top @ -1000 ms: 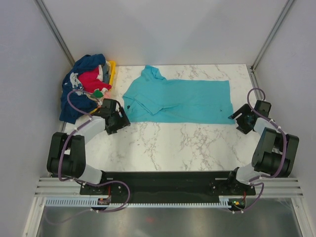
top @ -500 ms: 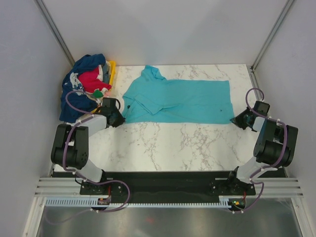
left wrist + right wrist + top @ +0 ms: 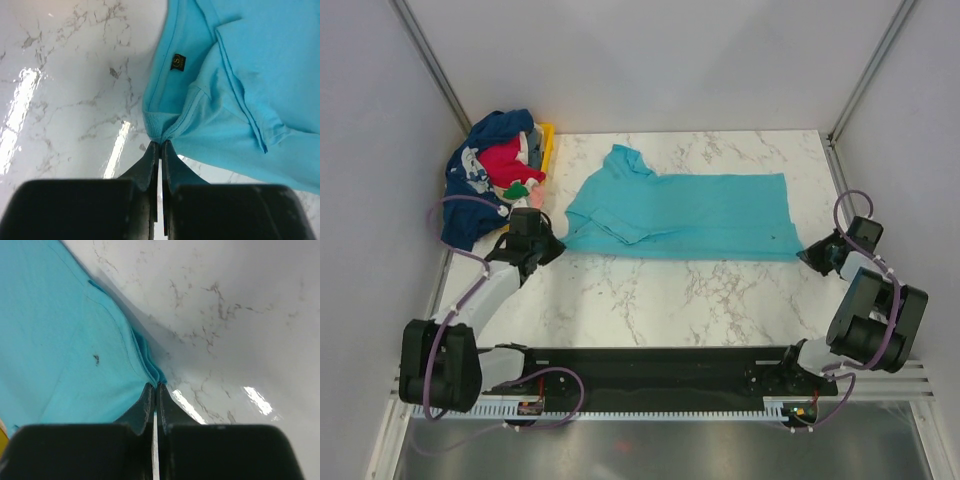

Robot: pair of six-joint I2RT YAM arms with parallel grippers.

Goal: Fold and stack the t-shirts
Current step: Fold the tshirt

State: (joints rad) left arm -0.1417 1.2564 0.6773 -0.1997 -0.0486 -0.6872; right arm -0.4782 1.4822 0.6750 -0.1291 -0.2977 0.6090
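Cloth check: we are pinching the turquoise t-shirt (image 3: 700,215) with left gripper (image 3: 160,145) and right gripper (image 3: 156,386) (both clamped on its edges).

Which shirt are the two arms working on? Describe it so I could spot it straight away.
On the white marble table, the turquoise t-shirt lies spread out in the middle, its near edge pinched at both ends by the left tool and right tool. Unlike the crumpled heap of shirts at the far left, it is plain and lies alone.
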